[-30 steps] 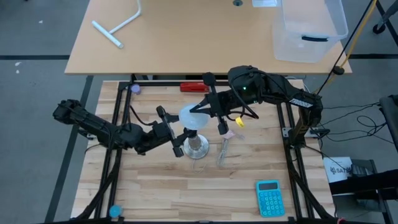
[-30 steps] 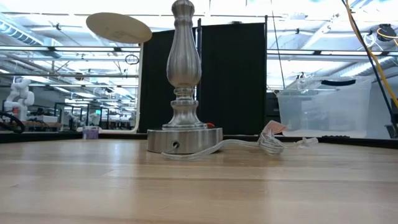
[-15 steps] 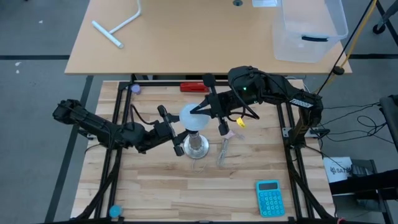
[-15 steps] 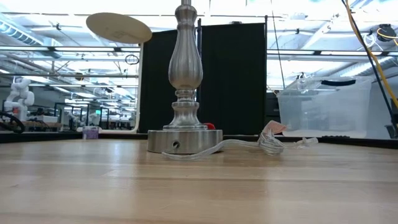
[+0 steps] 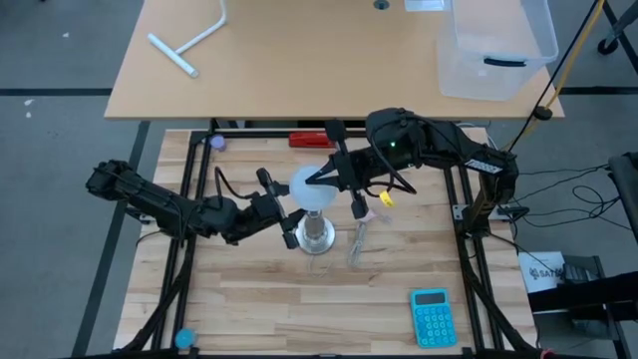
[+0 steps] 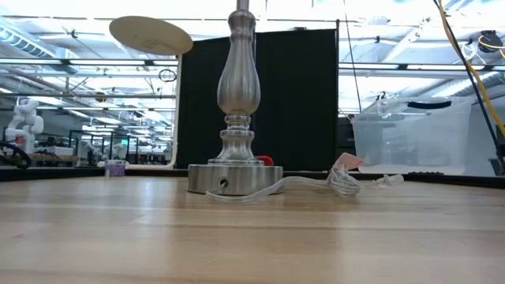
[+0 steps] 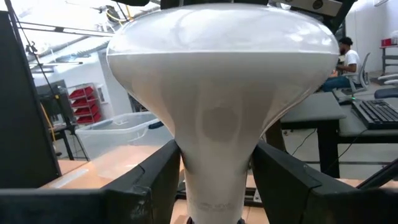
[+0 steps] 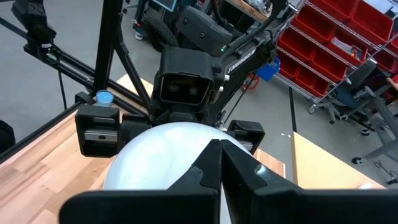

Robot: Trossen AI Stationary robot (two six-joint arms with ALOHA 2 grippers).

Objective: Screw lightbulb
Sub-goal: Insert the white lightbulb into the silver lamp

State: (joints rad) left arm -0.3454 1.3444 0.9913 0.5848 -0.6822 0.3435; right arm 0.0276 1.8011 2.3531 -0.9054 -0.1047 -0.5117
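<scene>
One lightbulb (image 5: pixel 308 187) is seated atop one silver lamp stand (image 6: pixel 237 118). Left gripper (image 7: pixel 214 177) is clamped around its neck; right gripper (image 8: pixel 221 165), fingers closed, is pressed on the dome.

We are looking at a robotics lab or industrial workshop. The wooden tabletop (image 5: pixel 299 299) sits inside a black metal frame (image 5: pixel 189 199) that carries two dark robot arms, with cables trailing to the floor at 3 o'clock. Beyond it, at 12 o'clock, stands a second, plain desk (image 5: pixel 299 60) bearing a clear plastic bin (image 5: pixel 495 45). The level view shows a large open hall with ceiling trusses (image 6: pixel 79 71) and strip lighting, and a white robot arm (image 6: pixel 24 118) far off at 9 o'clock. We also see racks of red storage bins (image 8: pixel 339 43), office chairs, a workstation with a keyboard (image 7: pixel 376 112) and a seated person (image 7: pixel 348 56).
</scene>
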